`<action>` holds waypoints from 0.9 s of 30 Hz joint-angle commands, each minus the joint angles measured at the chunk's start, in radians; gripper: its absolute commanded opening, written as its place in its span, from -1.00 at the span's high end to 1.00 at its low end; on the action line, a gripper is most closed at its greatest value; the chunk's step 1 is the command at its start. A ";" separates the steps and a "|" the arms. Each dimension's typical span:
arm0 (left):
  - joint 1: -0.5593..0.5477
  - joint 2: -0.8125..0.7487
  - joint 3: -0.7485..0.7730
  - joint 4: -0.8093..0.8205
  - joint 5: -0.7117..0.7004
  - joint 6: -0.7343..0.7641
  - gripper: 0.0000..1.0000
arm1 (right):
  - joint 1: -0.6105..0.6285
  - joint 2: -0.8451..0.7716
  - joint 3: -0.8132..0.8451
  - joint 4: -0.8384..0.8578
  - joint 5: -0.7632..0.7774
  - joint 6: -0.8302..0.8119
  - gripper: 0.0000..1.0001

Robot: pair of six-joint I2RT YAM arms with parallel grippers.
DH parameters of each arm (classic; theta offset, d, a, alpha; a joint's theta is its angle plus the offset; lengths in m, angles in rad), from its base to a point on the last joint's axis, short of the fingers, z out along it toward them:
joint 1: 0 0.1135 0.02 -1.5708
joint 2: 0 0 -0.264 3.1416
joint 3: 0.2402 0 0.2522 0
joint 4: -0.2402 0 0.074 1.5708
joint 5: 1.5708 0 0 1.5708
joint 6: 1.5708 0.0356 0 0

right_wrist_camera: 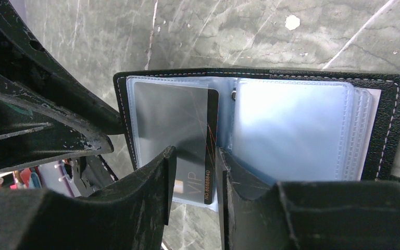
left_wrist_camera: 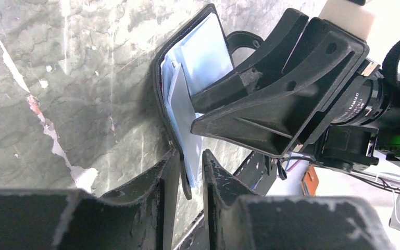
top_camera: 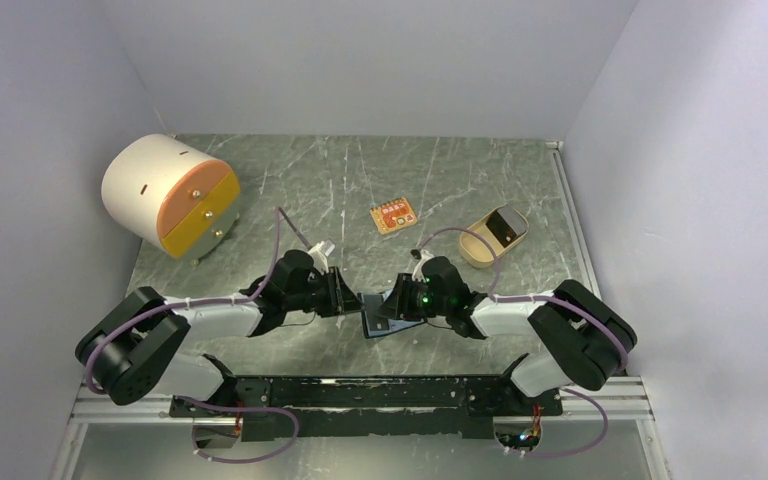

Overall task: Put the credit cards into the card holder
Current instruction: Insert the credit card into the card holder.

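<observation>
The card holder (top_camera: 380,322) lies open on the table between both arms, with its bluish pockets (right_wrist_camera: 291,125) facing up. My left gripper (left_wrist_camera: 190,156) is slightly open at the holder's black edge (left_wrist_camera: 186,179) and holds nothing. A dark grey credit card (right_wrist_camera: 177,120) marked VIP sits partway in the left pocket, with its long edge beside the fold sticking out. My right gripper (right_wrist_camera: 195,156) hovers over that card with a narrow gap between its jaws and grips nothing. Another dark card (top_camera: 503,227) lies in the tan tray (top_camera: 475,255). The grippers also show in the top view, left gripper (top_camera: 345,296) and right gripper (top_camera: 400,302).
A white cylinder with orange and yellow drawers (top_camera: 170,195) stands at the back left. A small orange card (top_camera: 393,216) lies behind the holder. The right gripper's body (left_wrist_camera: 291,88) is close above the holder in the left wrist view.
</observation>
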 commanded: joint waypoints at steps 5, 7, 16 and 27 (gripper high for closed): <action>0.002 0.019 0.022 0.067 0.032 0.025 0.46 | 0.003 -0.026 -0.019 0.027 0.008 0.011 0.27; 0.002 0.026 0.020 0.087 0.039 0.024 0.47 | 0.002 -0.026 -0.025 0.034 0.007 0.016 0.27; 0.003 0.028 -0.005 0.182 0.060 0.018 0.82 | -0.006 -0.024 -0.040 0.092 -0.032 0.042 0.27; 0.002 0.032 0.029 0.081 0.054 0.042 0.78 | -0.009 -0.215 -0.011 -0.179 0.060 -0.015 0.12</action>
